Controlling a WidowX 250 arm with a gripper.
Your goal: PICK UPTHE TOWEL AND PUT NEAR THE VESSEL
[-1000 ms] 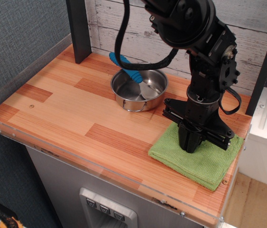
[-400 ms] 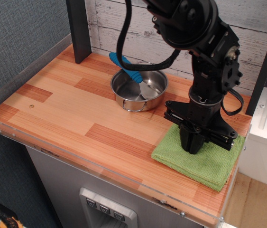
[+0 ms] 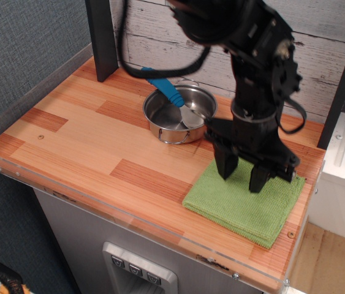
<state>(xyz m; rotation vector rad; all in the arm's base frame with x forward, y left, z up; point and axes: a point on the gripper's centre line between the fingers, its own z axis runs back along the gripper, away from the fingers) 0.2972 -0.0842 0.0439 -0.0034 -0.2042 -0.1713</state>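
Observation:
The light green towel (image 3: 239,205) lies flat on the wooden counter at the front right, its far left corner close to the pot. The steel vessel (image 3: 180,115) stands behind it to the left, with a blue-handled utensil (image 3: 165,89) resting in it. My gripper (image 3: 241,176) is open, its two black fingers spread apart, tips just above or touching the towel's far part. It holds nothing.
A dark post (image 3: 103,38) stands at the back left corner. A clear acrylic guard (image 3: 129,217) runs along the counter's front and left edges. A white appliance (image 3: 344,177) stands to the right of the counter.
The fingers were shut on the towel's middle; now they have opened and risen. The towel has slid left, toward the pot.

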